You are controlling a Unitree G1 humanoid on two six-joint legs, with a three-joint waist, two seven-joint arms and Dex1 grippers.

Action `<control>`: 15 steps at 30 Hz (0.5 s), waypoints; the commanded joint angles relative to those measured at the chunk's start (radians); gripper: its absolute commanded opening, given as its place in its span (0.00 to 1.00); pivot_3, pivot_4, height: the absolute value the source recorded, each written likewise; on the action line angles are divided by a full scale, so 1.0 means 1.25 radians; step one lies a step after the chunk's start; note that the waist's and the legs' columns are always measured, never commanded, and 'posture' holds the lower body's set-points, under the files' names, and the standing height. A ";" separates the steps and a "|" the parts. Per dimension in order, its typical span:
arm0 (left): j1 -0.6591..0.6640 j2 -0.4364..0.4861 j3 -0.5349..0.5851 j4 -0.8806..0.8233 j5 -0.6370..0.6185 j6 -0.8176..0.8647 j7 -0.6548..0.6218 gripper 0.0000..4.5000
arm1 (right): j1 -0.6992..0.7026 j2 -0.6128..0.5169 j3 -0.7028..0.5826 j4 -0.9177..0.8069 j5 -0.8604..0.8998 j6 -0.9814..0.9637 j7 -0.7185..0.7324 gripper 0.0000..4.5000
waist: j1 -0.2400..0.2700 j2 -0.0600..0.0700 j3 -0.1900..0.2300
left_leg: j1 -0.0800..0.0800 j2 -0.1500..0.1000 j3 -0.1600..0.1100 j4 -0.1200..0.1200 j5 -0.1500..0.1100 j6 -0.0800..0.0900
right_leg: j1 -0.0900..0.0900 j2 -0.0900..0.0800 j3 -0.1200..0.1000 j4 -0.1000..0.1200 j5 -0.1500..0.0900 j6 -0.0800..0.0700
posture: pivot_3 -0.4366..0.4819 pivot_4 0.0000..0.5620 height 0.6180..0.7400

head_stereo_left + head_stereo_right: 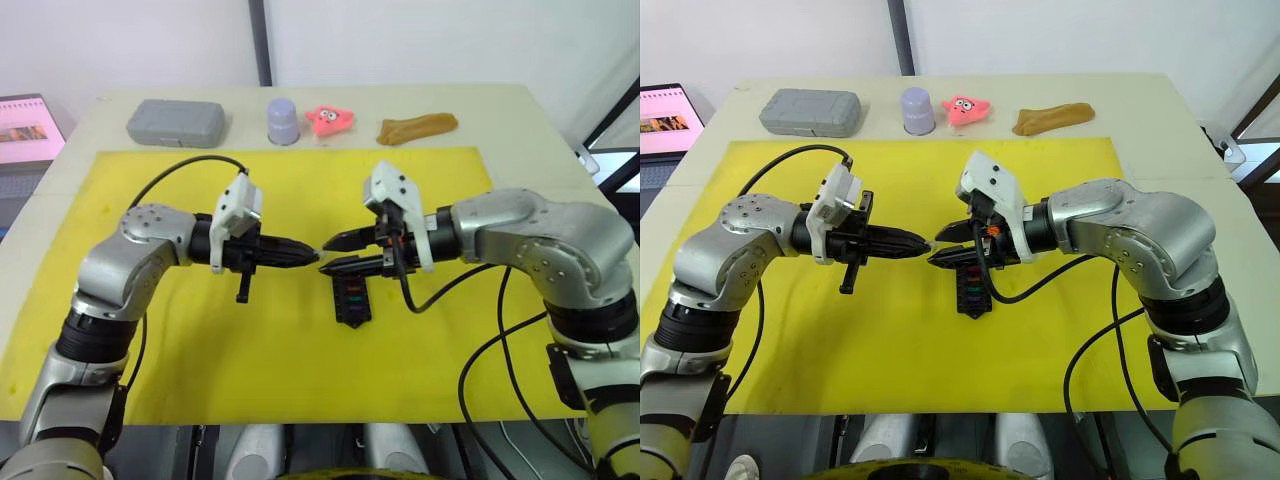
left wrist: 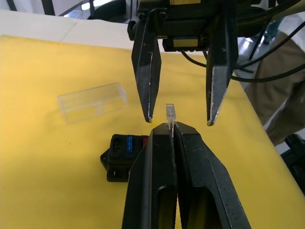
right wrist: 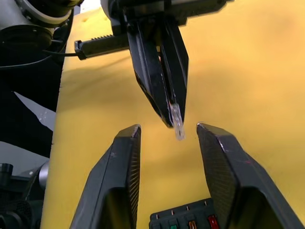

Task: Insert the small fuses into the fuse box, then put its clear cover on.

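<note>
My left gripper (image 1: pixel 315 255) is shut on a small pale clear fuse (image 2: pixel 170 114), which sticks out past its fingertips above the yellow mat. My right gripper (image 1: pixel 326 255) faces it tip to tip and is open, one finger on each side of the fuse (image 3: pixel 177 121) without touching it. Just below the right gripper, the black fuse box (image 1: pixel 352 298) lies on the mat with several coloured fuses in its slots. In the left wrist view the clear cover (image 2: pixel 93 101) lies on the mat a little way from the fuse box (image 2: pixel 121 155).
The yellow mat (image 1: pixel 200 340) covers most of the table. Along the far edge stand a grey case (image 1: pixel 176 122), a lavender cup (image 1: pixel 283 120), a pink toy (image 1: pixel 330 120) and a brown lump (image 1: pixel 417 127). A screen (image 1: pixel 25 130) sits at the far left.
</note>
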 commanded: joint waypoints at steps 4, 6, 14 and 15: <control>-0.011 0.009 0.016 -0.015 -0.009 -0.011 0.001 0.00 | -0.025 0.007 -0.036 -0.001 0.023 0.018 -0.007 0.46 | 0.000 0.000 0.000 | 0.000 0.000 0.000 0.000 0.000 0.000 | 0.000 0.000 0.000 0.000 0.000 0.000 | 0.48 0.27 1.00; -0.010 0.010 0.016 -0.016 -0.009 -0.011 0.001 0.00 | -0.027 0.009 -0.038 0.002 0.026 0.019 -0.010 0.46 | 0.000 0.000 0.000 | 0.000 0.000 0.000 0.000 0.000 0.000 | 0.000 0.000 0.000 0.000 0.000 0.000 | 0.48 0.27 1.00; -0.007 0.011 0.014 -0.014 -0.006 -0.014 0.000 0.00 | -0.039 0.021 -0.043 0.010 0.025 0.029 -0.021 0.19 | 0.000 0.000 0.000 | 0.000 0.000 0.000 0.000 0.000 0.000 | 0.000 0.000 0.000 0.000 0.000 0.000 | 0.48 0.27 1.00; -0.007 0.011 0.014 -0.014 -0.006 -0.014 0.001 0.00 | -0.040 0.022 -0.043 0.011 0.026 0.030 -0.021 0.19 | 0.000 0.000 0.000 | 0.000 0.000 0.000 0.000 0.000 0.000 | 0.000 0.000 0.000 0.000 0.000 0.000 | 0.48 0.27 1.00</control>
